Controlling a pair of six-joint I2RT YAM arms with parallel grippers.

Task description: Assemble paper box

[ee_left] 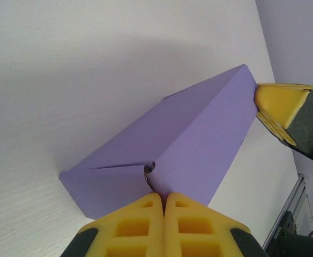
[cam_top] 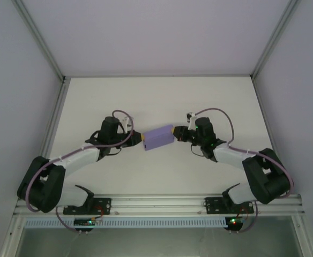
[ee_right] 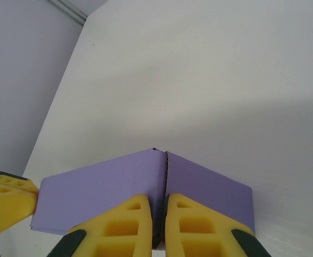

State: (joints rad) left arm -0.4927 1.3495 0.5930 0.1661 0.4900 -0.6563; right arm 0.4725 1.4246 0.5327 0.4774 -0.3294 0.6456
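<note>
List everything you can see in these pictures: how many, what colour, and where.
paper box: one, lavender-purple, mid-table between the two hands.
table: one, white, under everything.
walls: three, pale lilac-grey, around the table.
mounting rail: one, silver, along the near edge.
cables: two, purplish, looping over the arms.
arms: two, white and black, reaching in from the near corners.
left hand: one, yellow fingers, shut on the box's left end.
right hand: one, yellow fingers, shut on the box's right end.
</note>
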